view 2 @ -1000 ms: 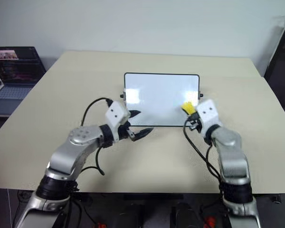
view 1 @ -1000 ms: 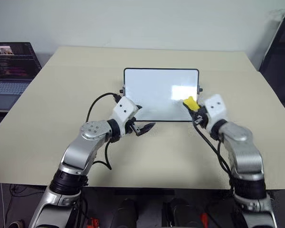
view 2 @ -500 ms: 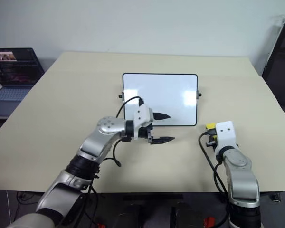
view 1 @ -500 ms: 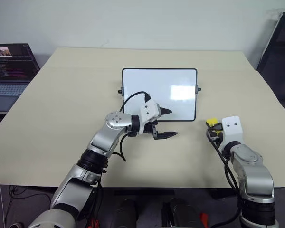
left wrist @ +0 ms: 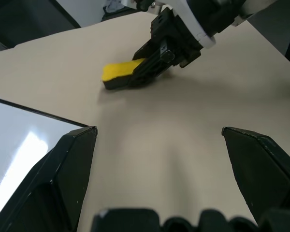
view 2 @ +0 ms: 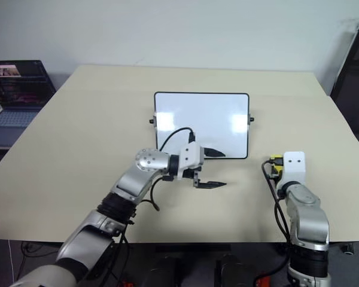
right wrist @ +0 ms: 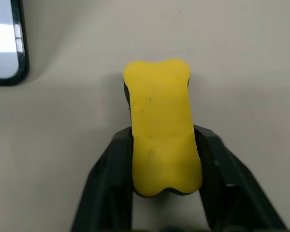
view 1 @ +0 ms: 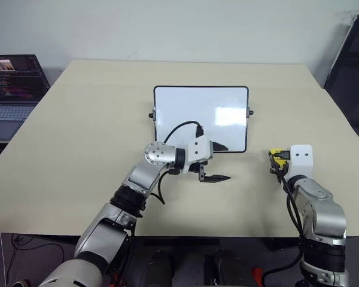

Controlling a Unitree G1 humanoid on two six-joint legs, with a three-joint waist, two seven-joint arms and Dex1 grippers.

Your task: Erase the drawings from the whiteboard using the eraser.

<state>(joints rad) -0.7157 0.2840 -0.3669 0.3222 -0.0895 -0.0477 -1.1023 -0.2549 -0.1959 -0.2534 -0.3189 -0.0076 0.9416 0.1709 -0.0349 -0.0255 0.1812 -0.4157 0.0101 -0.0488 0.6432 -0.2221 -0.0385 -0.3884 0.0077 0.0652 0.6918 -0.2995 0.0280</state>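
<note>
Yellow and shaped like a small bone, with a dark underside, the eraser (right wrist: 162,125) lies flat on the beige table (view 1: 78,149), just off the whiteboard's near right corner. The right gripper (right wrist: 163,159) sits over it, one black finger (right wrist: 116,169) on each long side; the fingers look to be against the block, though whether they are pressing or merely bracketing it cannot be told from where the views sit.

White with a thin black frame, rounded corners and small black knobs at its sides, the whiteboard (view 1: 200,116) stands at the middle of the table, its surface blank apart from glare from the room lights; no marks can be made out on it.

Reaching in from the whiteboard's near left side, the left gripper (view 1: 218,162) hangs at the board's near edge with its two black fingers spread wide apart and nothing between them, one fingertip over the board's lower rim, the other over bare table just in front of it.

Well to the left of the whiteboard, beyond the table's edge, an open laptop with a lit screen (view 1: 15,78) sits on a lower surface.
</note>
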